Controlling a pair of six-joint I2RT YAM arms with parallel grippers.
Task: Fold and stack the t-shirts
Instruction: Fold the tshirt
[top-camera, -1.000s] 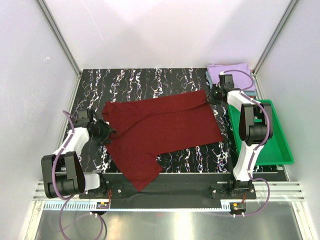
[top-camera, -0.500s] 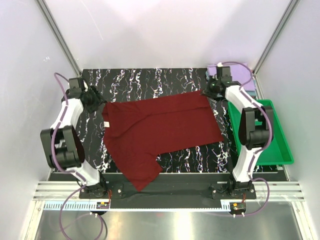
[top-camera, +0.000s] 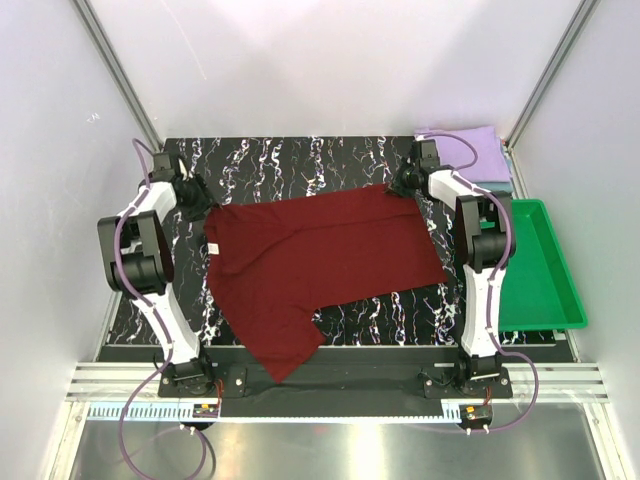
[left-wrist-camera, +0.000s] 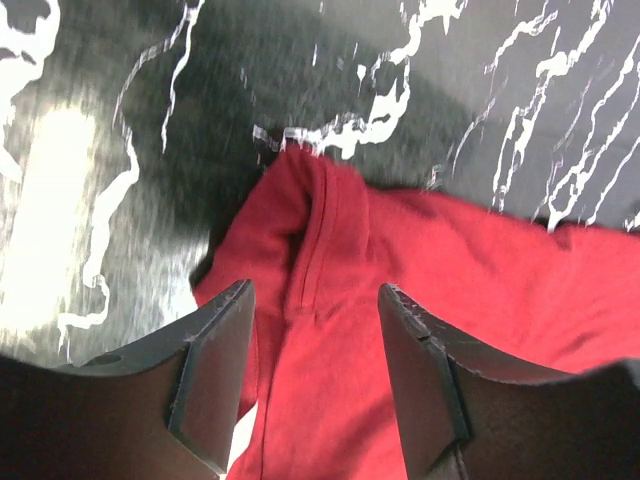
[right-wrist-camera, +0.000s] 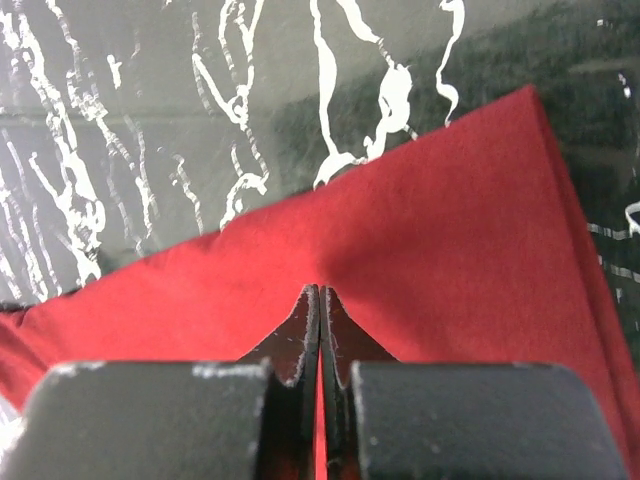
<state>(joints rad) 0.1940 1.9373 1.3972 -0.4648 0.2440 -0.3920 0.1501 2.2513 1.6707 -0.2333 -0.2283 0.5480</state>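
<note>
A dark maroon t-shirt (top-camera: 320, 250) lies spread flat on the black marbled table (top-camera: 280, 160), with one sleeve pointing at the near edge. At its far left corner my left gripper (top-camera: 197, 200) stands open; in the left wrist view the jaws (left-wrist-camera: 315, 295) straddle a seamed edge of the red cloth (left-wrist-camera: 450, 300). My right gripper (top-camera: 400, 185) is at the far right corner. In the right wrist view its jaws (right-wrist-camera: 320, 290) are shut, and the cloth (right-wrist-camera: 450, 230) puckers toward the tips. A folded lavender t-shirt (top-camera: 470, 150) lies on a grey-blue one (top-camera: 495, 186) at the back right.
A green plastic tray (top-camera: 560, 290) sits along the table's right side, beside the right arm. White walls and metal posts close in the table on three sides. Both arm bases stand at the near edge.
My left arm has swung from the middle of the shirt's left side to its far left corner. My right gripper has shifted a little left along the far right corner and closed.
</note>
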